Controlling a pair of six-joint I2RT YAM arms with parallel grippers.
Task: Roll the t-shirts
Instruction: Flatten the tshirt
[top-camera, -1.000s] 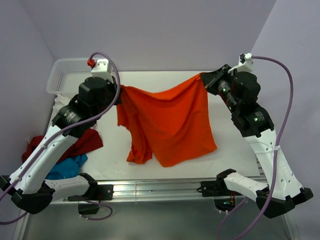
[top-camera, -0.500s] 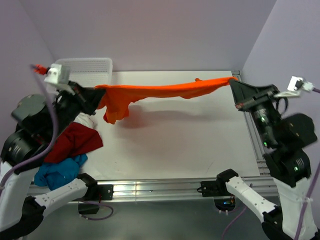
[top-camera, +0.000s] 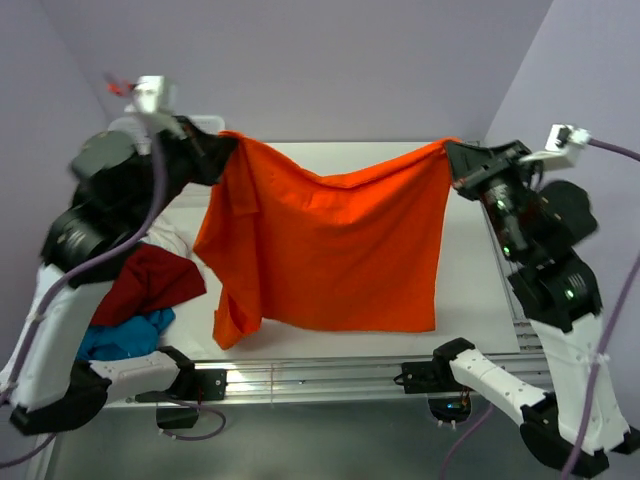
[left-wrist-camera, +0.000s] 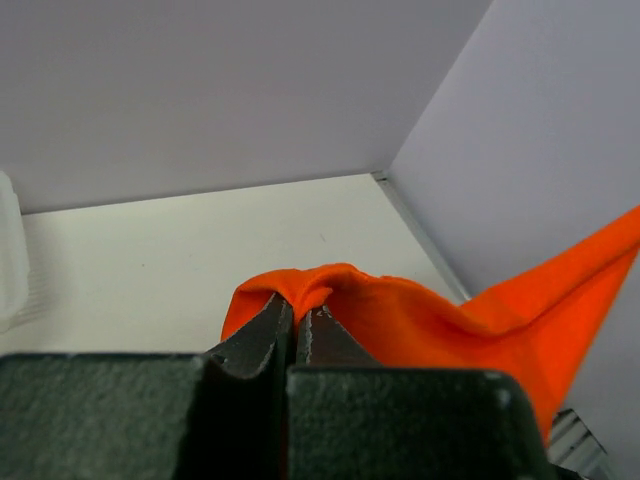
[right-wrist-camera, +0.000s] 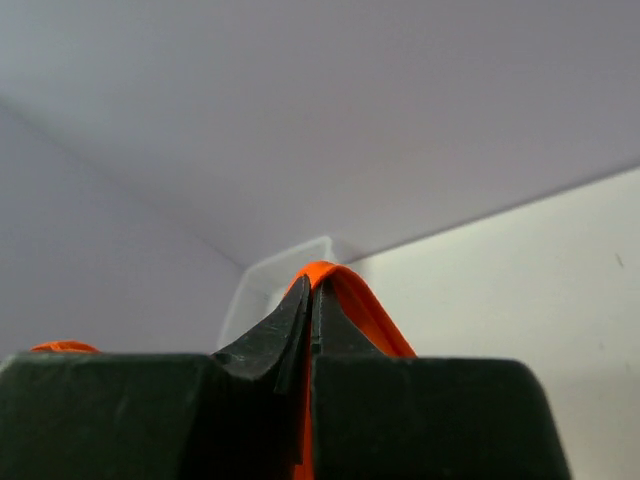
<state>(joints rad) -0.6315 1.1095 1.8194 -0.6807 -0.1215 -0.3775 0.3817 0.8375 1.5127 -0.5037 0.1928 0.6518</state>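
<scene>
The left gripper (left-wrist-camera: 297, 315) was clamped on one upper corner of the orange t-shirt (top-camera: 330, 250) and the right gripper (right-wrist-camera: 313, 290) on the opposite upper corner, with fabric folded over both sets of tips. The shirt hung spread across the centre of the top view, upper edge sagging, lower hem close to the table (top-camera: 470, 290) — contact could not be confirmed. At lower left, a dark red t-shirt (top-camera: 150, 283) and a turquoise t-shirt (top-camera: 125, 335) lay bunched together.
</scene>
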